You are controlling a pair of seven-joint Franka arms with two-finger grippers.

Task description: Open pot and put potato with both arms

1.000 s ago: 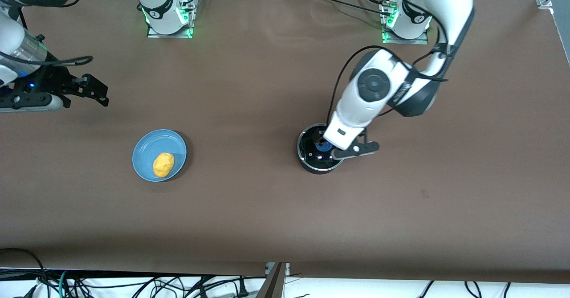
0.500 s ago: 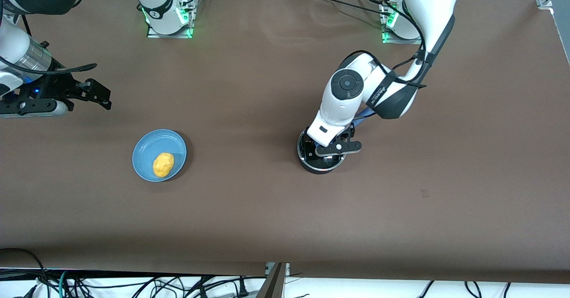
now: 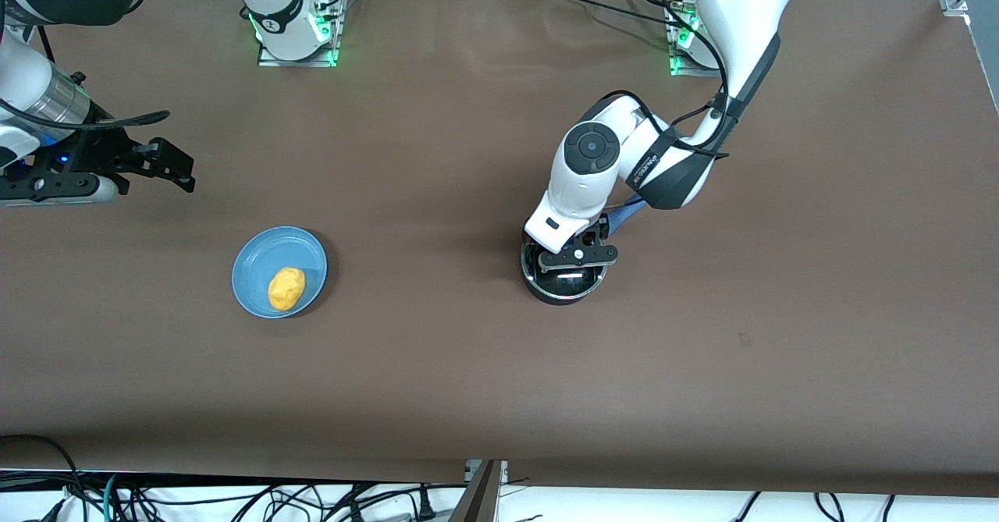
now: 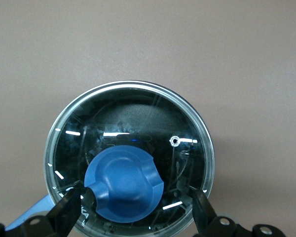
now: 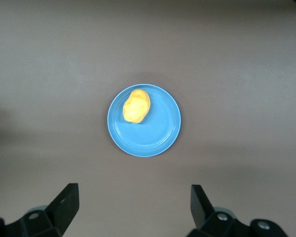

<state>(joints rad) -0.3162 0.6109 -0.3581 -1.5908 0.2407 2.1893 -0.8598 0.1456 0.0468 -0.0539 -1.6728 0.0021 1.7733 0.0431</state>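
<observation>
the pot stands on the brown table, toward the left arm's end, with its glass lid on and its blue handle pointing up toward the left arm's base. the left claw hangs low over the lid; in the left wrist view its fingers are spread wide on either side of the blue knob, not closed on it. the potato lies on a light-blue plate toward the right arm's end of the table, well apart from the pot. the right claw hovers above bare table near the plate, its fingers held wide and holding nothing; the right arm waits.
</observation>
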